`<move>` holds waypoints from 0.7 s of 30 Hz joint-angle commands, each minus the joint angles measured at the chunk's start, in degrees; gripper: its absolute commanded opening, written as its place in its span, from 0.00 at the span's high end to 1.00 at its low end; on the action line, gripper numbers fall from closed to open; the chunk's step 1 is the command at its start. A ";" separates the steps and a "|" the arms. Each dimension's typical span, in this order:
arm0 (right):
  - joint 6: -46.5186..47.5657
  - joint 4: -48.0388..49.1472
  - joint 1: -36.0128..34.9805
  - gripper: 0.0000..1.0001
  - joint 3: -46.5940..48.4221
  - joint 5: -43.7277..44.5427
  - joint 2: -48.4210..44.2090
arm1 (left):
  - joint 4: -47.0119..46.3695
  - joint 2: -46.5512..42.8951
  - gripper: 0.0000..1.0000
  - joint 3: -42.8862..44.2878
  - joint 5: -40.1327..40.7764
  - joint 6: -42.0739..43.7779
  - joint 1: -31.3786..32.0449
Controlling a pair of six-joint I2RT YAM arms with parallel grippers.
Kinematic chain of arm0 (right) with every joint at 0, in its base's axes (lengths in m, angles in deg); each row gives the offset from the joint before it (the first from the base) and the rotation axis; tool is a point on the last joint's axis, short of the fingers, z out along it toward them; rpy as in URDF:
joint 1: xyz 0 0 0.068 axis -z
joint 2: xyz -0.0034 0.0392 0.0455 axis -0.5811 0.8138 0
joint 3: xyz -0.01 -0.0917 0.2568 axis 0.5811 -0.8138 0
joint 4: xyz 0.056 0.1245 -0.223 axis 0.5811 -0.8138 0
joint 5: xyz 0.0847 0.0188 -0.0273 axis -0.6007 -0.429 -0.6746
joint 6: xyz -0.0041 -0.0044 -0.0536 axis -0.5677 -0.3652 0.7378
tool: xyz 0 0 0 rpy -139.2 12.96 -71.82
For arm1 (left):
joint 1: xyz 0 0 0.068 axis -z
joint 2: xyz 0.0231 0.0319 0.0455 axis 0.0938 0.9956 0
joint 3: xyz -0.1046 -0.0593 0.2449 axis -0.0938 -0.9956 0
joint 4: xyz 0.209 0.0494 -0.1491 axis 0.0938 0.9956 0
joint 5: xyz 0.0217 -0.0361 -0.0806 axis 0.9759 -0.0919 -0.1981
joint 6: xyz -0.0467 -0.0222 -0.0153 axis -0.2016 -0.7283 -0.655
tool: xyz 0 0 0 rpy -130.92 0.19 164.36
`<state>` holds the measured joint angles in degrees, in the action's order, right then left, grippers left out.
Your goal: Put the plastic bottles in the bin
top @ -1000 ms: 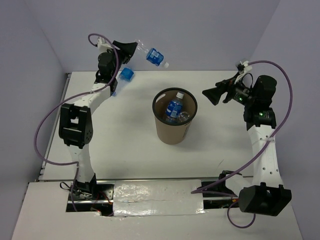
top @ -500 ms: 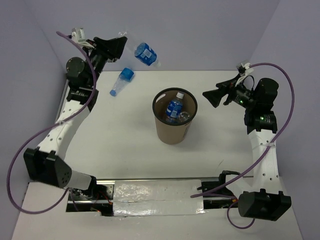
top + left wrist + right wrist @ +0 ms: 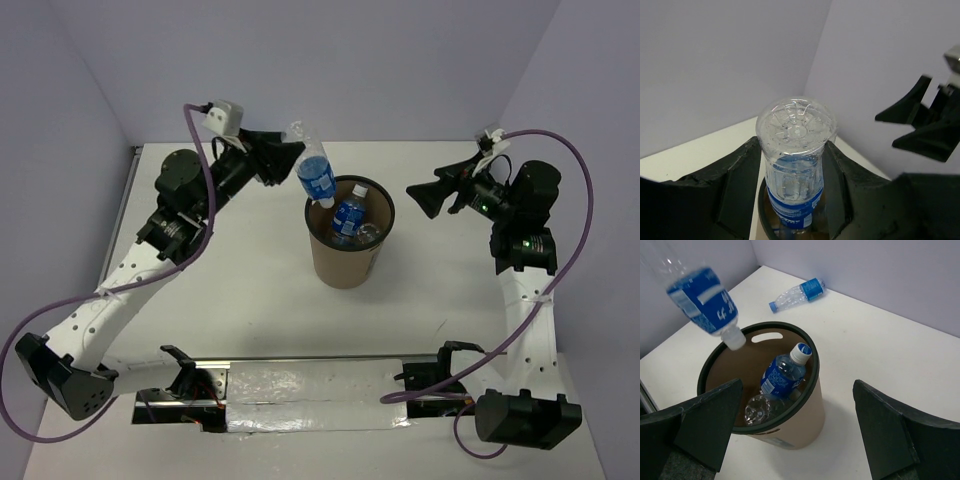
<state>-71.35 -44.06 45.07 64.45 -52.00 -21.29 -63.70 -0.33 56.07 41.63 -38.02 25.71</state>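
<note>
My left gripper [image 3: 290, 158] is shut on a clear blue-labelled plastic bottle [image 3: 316, 178] and holds it cap down over the left rim of the brown bin [image 3: 349, 262]. In the left wrist view the bottle [image 3: 796, 150] stands base up between my fingers [image 3: 740, 190]. At least two bottles [image 3: 348, 215] lie inside the bin; they also show in the right wrist view [image 3: 782, 372]. One more blue-labelled bottle [image 3: 797, 294] lies on the table behind the bin. My right gripper [image 3: 420, 195] is open and empty, to the right of the bin.
The bin's black rim [image 3: 810, 355] has a handle slot on its far side. Purple walls close the table at the back and sides. The loose bottle is hidden behind my left arm [image 3: 185, 205] in the top view.
My left arm has swung the held bottle from the back left corner rightward and up over the bin's left rim, turning it cap down. The right arm has hardly moved.
</note>
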 commanded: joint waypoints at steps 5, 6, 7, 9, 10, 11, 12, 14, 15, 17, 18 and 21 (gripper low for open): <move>1.40 -1.39 0.39 0.02 -0.61 1.00 -3.23 | 7.87 3.00 1.00 2.58 8.62 15.44 8.45; 1.32 -1.30 0.30 0.02 -0.70 1.00 -3.41 | 9.18 3.62 1.00 2.67 9.94 17.28 9.16; 1.14 -1.30 0.39 0.02 -1.13 1.00 -3.84 | 9.54 4.23 1.00 2.84 10.47 17.90 9.86; 0.96 -1.21 0.39 0.02 -1.49 1.09 -4.11 | 9.90 5.73 1.00 2.84 10.92 19.31 11.62; 0.96 -1.30 0.30 0.02 -1.66 1.00 -4.37 | 9.81 6.78 1.00 2.84 11.09 19.58 12.49; 1.05 -1.39 0.39 0.02 -1.67 1.09 -4.46 | 9.90 7.22 1.00 3.02 10.92 19.75 12.85; 1.40 -1.74 0.39 0.02 -1.67 1.17 -4.55 | 10.07 7.75 0.96 3.28 10.57 19.93 13.11; 1.75 -2.00 0.39 0.02 -1.67 1.26 -4.82 | 10.43 8.89 0.71 4.42 9.70 19.58 13.64; 1.84 -2.09 0.39 0.02 -1.58 1.26 -4.82 | 10.43 9.16 0.61 4.60 9.43 19.49 13.82; 1.93 -2.18 0.30 0.02 -1.58 1.35 -4.90 | 10.08 9.33 0.32 4.86 9.25 18.97 14.08; 2.02 -2.09 0.30 0.02 -1.58 1.44 -4.82 | 9.90 9.33 0.26 5.39 8.73 18.88 14.08; 1.84 -1.83 0.39 0.02 -1.67 1.44 -4.64 | 9.81 9.07 0.10 7.40 8.11 18.26 14.08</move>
<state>-70.11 -46.55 45.11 62.66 -50.74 -24.94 -50.36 9.72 58.72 50.71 -19.97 39.50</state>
